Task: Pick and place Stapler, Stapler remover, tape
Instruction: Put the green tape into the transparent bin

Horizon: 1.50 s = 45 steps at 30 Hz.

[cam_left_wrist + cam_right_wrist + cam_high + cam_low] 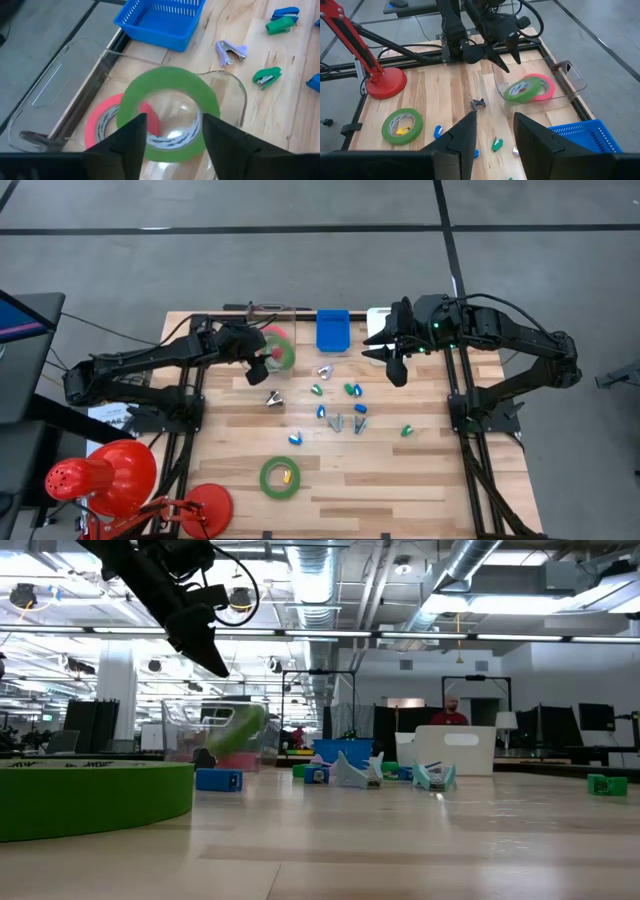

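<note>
Left wrist view: the left gripper is open, and the green tape roll is just beyond its fingertips, over the clear tray.

text: none legible | labels: none | tape roll print: unreadable

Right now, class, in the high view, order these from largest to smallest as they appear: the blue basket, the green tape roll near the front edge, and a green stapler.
1. blue basket
2. green tape roll, close behind the basket in apparent size
3. green stapler, clearly the smallest

The overhead camera sees all three at similar distance, so nearness hardly distorts this.
</note>
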### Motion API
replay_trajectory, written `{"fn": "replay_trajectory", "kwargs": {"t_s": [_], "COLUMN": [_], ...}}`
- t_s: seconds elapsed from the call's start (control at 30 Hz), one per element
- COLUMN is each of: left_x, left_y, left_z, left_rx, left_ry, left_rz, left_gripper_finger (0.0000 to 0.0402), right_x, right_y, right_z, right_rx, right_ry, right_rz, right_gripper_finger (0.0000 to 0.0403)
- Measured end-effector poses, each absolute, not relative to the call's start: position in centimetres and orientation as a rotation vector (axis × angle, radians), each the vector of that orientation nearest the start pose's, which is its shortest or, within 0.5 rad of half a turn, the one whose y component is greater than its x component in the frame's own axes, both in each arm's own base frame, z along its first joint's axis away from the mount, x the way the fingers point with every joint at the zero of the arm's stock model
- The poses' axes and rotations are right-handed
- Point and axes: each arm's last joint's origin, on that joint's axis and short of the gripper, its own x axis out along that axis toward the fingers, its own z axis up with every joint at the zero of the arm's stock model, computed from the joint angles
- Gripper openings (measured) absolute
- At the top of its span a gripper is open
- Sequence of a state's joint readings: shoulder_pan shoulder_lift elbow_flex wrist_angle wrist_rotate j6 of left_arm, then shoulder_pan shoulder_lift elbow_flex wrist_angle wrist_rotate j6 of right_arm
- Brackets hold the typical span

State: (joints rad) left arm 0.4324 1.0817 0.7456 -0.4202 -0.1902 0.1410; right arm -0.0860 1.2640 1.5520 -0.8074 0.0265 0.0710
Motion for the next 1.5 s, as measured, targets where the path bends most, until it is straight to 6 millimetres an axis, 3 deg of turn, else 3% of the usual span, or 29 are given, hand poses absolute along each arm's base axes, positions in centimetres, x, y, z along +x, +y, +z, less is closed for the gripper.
{"fn": "replay_trajectory", "kwargs": {"t_s": [0.23,0.73,0.97,1.5], "left_x": [19.5,20.2,21.2,22.0], "left_y": [9.4,8.0,5.8,-0.9], "left_z": [24.6,24.8,25.9,25.9], "left_rx": [0.024,0.051,0.077,0.051], "left_ry": [0.799,0.791,0.743,0.720], "left_rz": [0.537,0.469,0.327,0.000], "left_gripper_finger": [0.0215,0.0210,0.0211,0.0209], "right_x": [24.1,24.1,24.1,24.1], "right_y": [-2.2,-2.2,-2.2,-2.2], "right_z": [43.4,43.4,43.4,43.4], "right_rx": [0.085,0.085,0.085,0.065], "right_ry": [0.515,0.515,0.515,0.517], "right_rz": [-0.128,-0.128,-0.128,-0.124], "right_gripper_finger": [0.0122,0.0122,0.0122,0.0122]}}
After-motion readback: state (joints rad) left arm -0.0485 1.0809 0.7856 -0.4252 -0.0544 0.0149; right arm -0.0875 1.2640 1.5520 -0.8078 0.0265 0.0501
